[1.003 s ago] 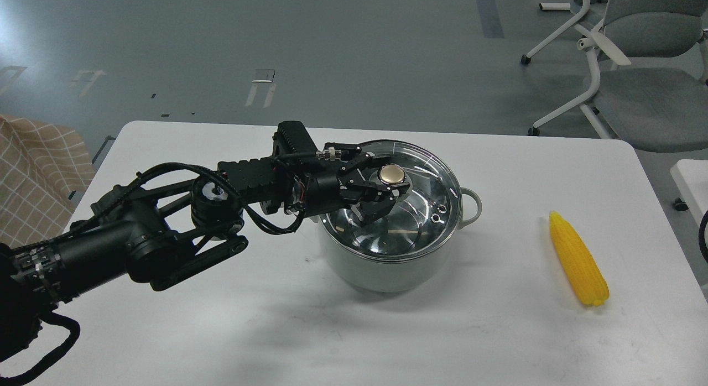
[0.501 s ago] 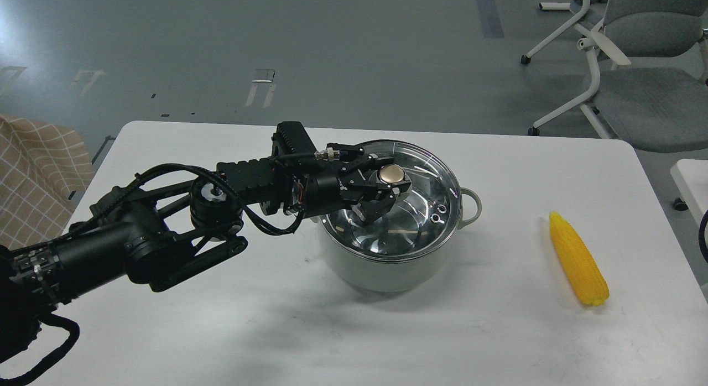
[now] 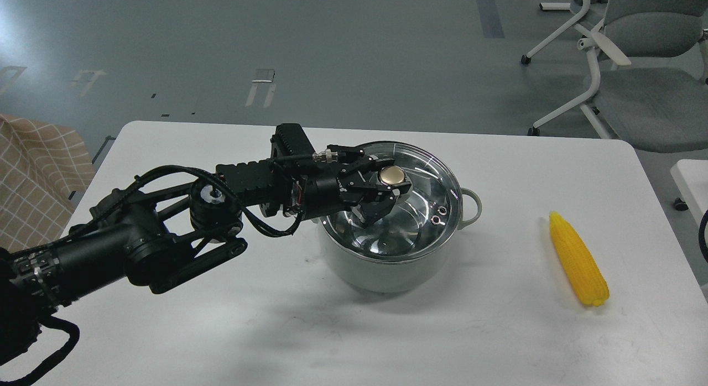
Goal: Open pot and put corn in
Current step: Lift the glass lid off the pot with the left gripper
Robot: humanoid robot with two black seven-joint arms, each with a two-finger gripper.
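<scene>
White table (image 3: 287, 330), ribbed tapered corn (image 3: 578, 260).

Grey glossy floor (image 3: 332, 48); white table (image 3: 343, 330); grey office chair (image 3: 636, 60) far right; checked cloth (image 3: 33, 176) left.

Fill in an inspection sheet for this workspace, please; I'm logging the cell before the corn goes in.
Surface: white table, bare apart from the job's things.
Job's things: pot at centre with its glass lid on; corn lying at the right, apart from the pot.
Clutter: nothing seen.
Grippers: left gripper with fingers around the lid's gold knob; right gripper not in view.
Cables: black cables looped along the left arm.
Surroundings: grey floor, office chair behind right, checked cloth at left.
</scene>
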